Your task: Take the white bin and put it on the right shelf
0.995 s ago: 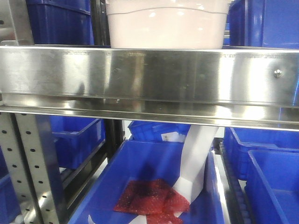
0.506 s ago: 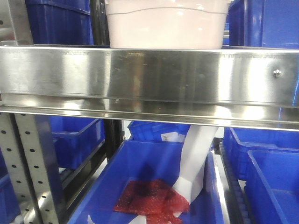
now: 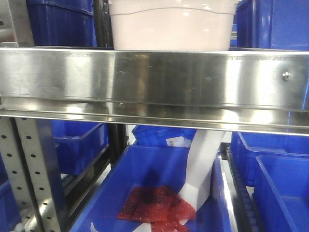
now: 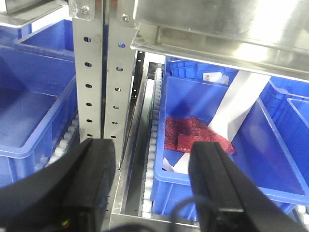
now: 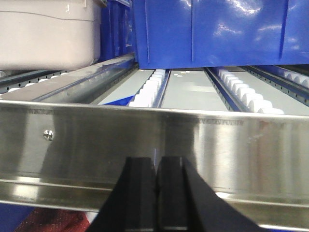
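The white bin (image 3: 171, 29), a pale pinkish-white tub with a curved ridge on its side, stands on the right shelf (image 3: 193, 79) just behind the wide brushed-steel front rail. The right wrist view shows the white bin (image 5: 48, 36) at the upper left, resting on the shelf's roller tracks. My right gripper (image 5: 157, 166) is shut with nothing in it, right in front of the rail (image 5: 231, 145) and below the shelf surface. Lower down, my left gripper (image 4: 152, 169) is open and holds nothing. It hangs over a roller track beside a blue bin (image 4: 212, 159).
Blue bins (image 3: 270, 24) flank the white bin, and one blue bin (image 5: 212, 34) sits deep on the shelf behind bare rollers (image 5: 149, 89). Below, a blue bin holds red bubble wrap (image 3: 157, 203) and a white paper strip (image 3: 203, 164). Perforated uprights (image 4: 104, 72) stand at left.
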Controlling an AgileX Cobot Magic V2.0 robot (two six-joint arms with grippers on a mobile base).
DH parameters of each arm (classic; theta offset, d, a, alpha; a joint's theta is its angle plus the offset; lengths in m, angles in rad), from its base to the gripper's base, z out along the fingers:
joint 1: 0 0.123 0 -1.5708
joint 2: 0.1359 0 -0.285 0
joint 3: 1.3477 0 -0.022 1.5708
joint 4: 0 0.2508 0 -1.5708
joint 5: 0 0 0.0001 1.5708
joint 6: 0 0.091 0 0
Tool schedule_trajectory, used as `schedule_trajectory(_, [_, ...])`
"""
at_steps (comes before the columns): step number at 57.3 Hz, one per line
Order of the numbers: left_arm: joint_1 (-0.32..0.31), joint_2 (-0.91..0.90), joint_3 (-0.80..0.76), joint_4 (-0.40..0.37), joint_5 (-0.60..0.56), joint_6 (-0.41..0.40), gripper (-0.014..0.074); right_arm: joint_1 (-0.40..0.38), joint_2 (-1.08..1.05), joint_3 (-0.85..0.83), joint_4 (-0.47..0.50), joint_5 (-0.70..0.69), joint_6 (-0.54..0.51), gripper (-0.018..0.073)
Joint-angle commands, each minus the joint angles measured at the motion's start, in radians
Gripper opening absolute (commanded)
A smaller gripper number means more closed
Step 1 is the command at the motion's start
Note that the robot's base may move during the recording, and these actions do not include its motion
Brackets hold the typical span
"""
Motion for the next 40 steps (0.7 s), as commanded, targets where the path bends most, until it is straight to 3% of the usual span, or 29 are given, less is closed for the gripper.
schedule_trajectory(1, [-0.001,-0.009,0.015,-0.008,-0.03,-0.005,-0.0119,-0.003,-0.021,-0.025,-0.01,-0.085,-0.009,0.007])
schedule_trajectory(40, [-0.001,-0.009,0.015,-0.008,-0.03,-0.005,-0.0119,-0.003,-0.021,-0.025,-0.01,-0.085,-0.009,0.007])
